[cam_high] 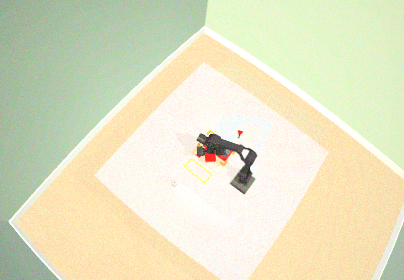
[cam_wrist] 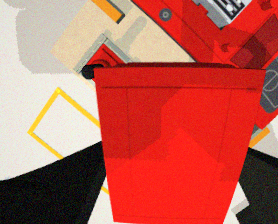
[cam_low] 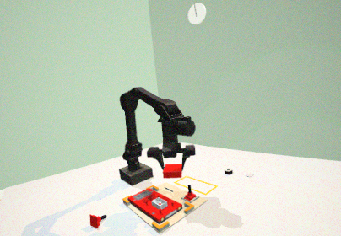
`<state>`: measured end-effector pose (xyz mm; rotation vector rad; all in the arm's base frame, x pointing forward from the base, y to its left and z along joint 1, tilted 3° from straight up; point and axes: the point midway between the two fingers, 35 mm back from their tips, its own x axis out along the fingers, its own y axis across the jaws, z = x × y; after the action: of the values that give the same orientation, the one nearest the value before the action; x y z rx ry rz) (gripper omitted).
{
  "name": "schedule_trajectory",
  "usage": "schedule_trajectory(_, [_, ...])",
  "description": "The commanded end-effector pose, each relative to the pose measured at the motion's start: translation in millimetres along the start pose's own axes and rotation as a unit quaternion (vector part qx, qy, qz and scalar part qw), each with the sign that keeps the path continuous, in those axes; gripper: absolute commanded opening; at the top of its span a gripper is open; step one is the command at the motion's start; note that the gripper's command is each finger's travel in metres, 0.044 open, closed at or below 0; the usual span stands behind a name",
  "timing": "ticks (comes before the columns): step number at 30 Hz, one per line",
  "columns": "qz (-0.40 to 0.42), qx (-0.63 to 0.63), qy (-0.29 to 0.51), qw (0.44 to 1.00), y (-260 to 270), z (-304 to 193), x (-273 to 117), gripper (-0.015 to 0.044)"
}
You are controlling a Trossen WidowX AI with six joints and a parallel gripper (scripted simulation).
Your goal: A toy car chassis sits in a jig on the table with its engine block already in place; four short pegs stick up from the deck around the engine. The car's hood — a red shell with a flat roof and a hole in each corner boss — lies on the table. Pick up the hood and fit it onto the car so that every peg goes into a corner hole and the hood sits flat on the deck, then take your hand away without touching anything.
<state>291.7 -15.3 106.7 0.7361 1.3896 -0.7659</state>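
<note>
The red hood [cam_low: 172,171] [cam_wrist: 177,150] is held in the air, roof up and roughly level. My gripper [cam_low: 173,168] [cam_wrist: 171,149] is shut on it, with one finger at each side. The red car chassis [cam_low: 145,206] [cam_wrist: 176,31] sits in the jig [cam_low: 176,189] [cam_wrist: 65,50], with the grey engine block [cam_low: 159,202] [cam_wrist: 225,14] on its deck. In the exterior view the hood hangs above and behind the chassis, apart from it. Short pegs show faintly around the engine. The hood's underside and its corner holes are hidden.
A red part with a black upright handle [cam_low: 190,195] stands in a holder on the jig. A similar red part [cam_low: 94,221] [cam_high: 240,133] lies on the table. A yellow outline [cam_low: 188,177] [cam_high: 201,167] [cam_wrist: 58,90] and a small black disc [cam_low: 228,172] are beyond the jig.
</note>
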Motion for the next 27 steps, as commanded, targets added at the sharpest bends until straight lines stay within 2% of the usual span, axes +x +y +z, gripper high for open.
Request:
schedule_trajectory(1, [0.0, -0.048, 0.002, 0.999, -2, 13, -1, 0.0])
schedule_trajectory(27, [-0.004, -0.341, 0.015, 0.94, -38, 92, -2, 0.0])
